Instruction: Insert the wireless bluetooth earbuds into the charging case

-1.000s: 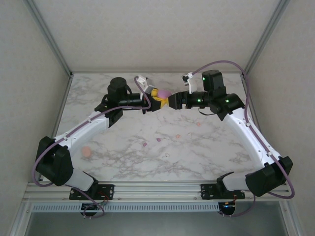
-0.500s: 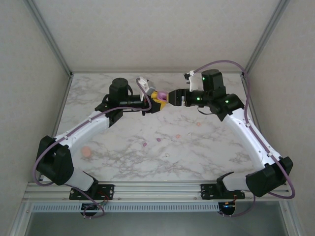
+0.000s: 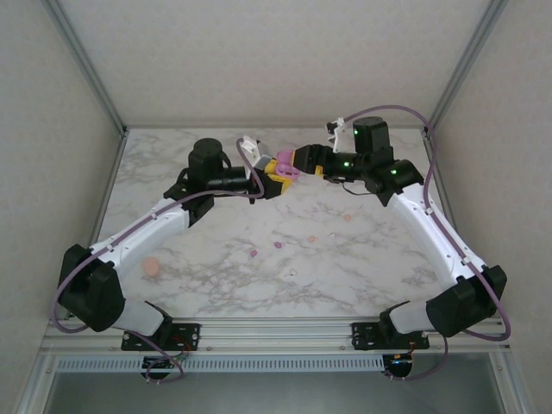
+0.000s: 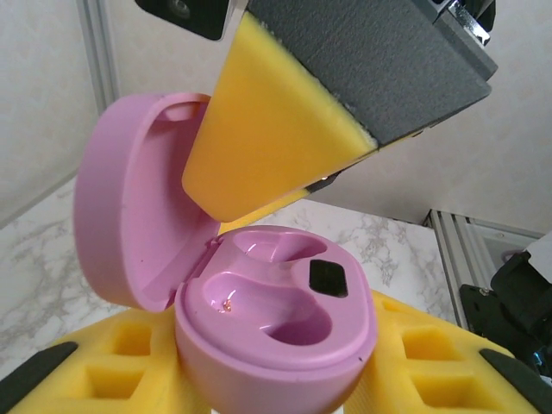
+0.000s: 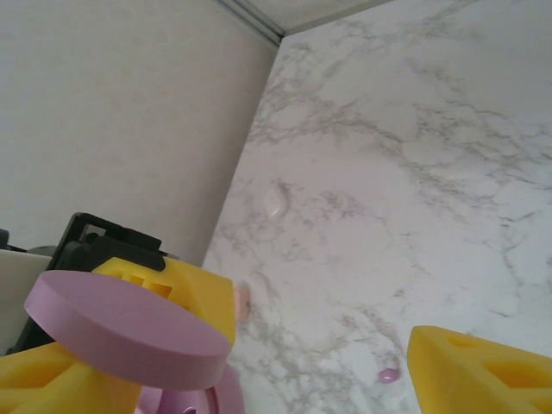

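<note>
The purple charging case is clamped between my left gripper's yellow fingers. Its lid stands open to the left and both wells are empty. One yellow finger of my right gripper presses against the inside of the lid. In the right wrist view the lid lies by the left finger of the open right gripper. In the top view the left gripper holds the case above the back of the table. Two purple earbuds, two peach and two white ones lie loose.
A peach case lies on the marble table at the front left. The side walls and an aluminium frame close in the table. The right wrist view shows a purple bud on the marble below.
My right gripper has moved slightly toward the back and opened wider, and the lid has swung open. The left gripper still holds the case in the same place.
</note>
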Controlling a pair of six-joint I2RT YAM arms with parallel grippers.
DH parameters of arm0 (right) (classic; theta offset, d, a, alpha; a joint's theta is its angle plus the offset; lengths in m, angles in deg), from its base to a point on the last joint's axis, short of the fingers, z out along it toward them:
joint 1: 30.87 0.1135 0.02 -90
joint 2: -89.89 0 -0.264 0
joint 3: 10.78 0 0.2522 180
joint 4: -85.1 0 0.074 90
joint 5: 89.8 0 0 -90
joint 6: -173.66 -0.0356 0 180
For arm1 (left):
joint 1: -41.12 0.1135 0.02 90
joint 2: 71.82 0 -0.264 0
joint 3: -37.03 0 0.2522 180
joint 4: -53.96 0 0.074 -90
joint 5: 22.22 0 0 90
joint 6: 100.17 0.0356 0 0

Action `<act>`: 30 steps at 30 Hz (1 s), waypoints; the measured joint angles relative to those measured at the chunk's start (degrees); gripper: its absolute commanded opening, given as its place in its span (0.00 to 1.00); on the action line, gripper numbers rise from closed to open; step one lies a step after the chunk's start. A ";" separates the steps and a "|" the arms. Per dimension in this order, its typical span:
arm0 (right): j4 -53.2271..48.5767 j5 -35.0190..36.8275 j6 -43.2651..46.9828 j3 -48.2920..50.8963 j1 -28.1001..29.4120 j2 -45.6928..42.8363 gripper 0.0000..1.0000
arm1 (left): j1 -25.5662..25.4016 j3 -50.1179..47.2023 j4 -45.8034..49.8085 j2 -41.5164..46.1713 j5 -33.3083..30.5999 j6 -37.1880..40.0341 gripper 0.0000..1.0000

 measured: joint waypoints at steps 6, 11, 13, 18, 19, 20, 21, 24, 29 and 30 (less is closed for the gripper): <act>0.42 0.52 -0.15 -0.02 -0.26 -2.60 0.80 | 0.02 -4.35 -4.76 1.88 -3.23 0.13 0.29; -3.08 8.98 2.69 -0.04 -1.20 -8.83 0.72 | 0.35 -7.61 -10.25 1.97 -5.05 -2.29 0.29; -5.99 12.90 3.93 -0.07 -1.68 -10.16 0.69 | 0.74 -8.52 -12.48 2.01 -5.42 -3.63 0.29; -11.21 17.49 6.88 2.75 -2.38 -8.85 0.58 | 2.38 -11.65 -15.89 3.43 -6.75 -6.32 0.29; -11.69 17.25 7.32 3.96 -2.36 -8.20 0.54 | 2.67 -12.22 -16.17 4.00 -7.10 -6.75 0.29; -12.04 16.81 7.67 5.62 -2.34 -7.26 0.52 | 2.97 -12.96 -16.57 4.81 -7.54 -7.17 0.29; -12.31 16.41 8.00 7.23 -2.19 -6.14 0.50 | 3.19 -13.57 -16.79 5.62 -7.89 -7.39 0.29; -12.55 15.28 9.07 11.43 -1.01 -1.77 0.45 | 3.69 -14.64 -16.52 8.44 -9.09 -7.63 0.29; -12.44 15.15 11.52 13.81 3.48 6.58 0.44 | 3.85 -15.69 -14.64 14.29 -10.91 -7.58 0.29; -12.17 15.21 12.22 13.75 4.44 8.44 0.44 | 3.85 -15.89 -14.05 15.54 -11.19 -7.56 0.29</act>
